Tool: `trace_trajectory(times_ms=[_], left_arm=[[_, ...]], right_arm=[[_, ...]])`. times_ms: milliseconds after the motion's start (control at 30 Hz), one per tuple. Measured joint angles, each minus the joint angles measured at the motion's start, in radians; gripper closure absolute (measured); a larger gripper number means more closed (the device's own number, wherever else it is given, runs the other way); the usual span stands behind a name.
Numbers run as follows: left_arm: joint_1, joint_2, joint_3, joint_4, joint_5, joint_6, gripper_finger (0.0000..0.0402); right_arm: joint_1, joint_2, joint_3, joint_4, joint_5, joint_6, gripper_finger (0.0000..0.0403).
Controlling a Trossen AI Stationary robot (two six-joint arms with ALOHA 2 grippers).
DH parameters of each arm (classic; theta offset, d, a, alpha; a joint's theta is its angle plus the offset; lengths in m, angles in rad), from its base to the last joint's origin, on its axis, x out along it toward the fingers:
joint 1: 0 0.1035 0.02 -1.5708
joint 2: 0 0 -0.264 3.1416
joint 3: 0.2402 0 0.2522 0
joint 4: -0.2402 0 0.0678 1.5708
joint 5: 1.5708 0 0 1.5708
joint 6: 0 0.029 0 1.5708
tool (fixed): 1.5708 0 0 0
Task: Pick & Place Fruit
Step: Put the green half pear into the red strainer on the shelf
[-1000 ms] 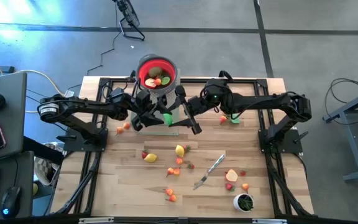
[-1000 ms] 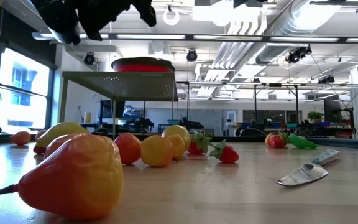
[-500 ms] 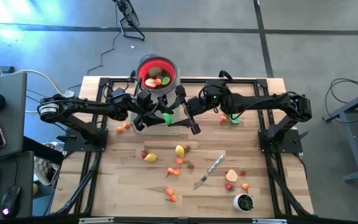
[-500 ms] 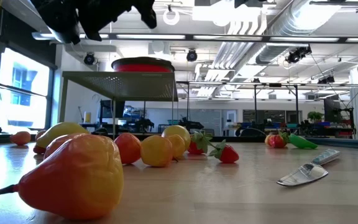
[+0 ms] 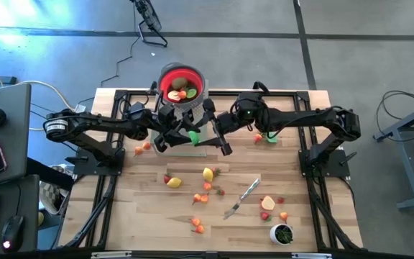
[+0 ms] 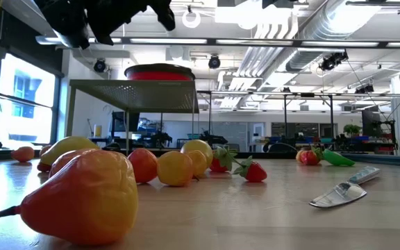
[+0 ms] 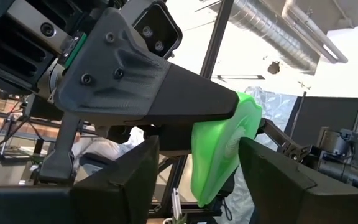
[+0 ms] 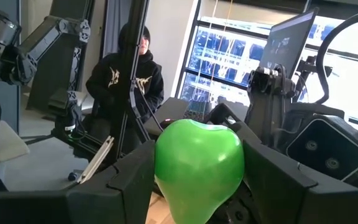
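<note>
Both grippers meet on one green fruit (image 5: 192, 136), just before the red bowl (image 5: 181, 83).

Your wrist views show right gripper (image 8: 197, 186) and left gripper (image 7: 194, 180) both pinching it; overhead, it shows between them, while other fruit (image 5: 208, 173) lies scattered mid-table.

No readable txt, labels, brands or nos. anywhere on table, arms or fruit. Person's dark hoodie (image 8: 124, 79) in right wrist view has a pale chest print, but too small to read. Monitor (image 8: 289, 38) in that view shows nothing legible either.
</note>
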Motion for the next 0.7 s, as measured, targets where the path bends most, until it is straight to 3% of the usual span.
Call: trace_trajectory(times_ms=[400,700], left_arm=[[0.0,-0.001,0.0,0.002,0.007,-0.002,0.0319],[0.0,-0.001,0.0,0.0,0.009,-0.003,0.0338]], right_arm=[[0.0,-0.001,0.0,0.0,-0.003,0.0,0.0188],[0.0,-0.001,0.0,0.0,-0.005,0.0,0.0186]])
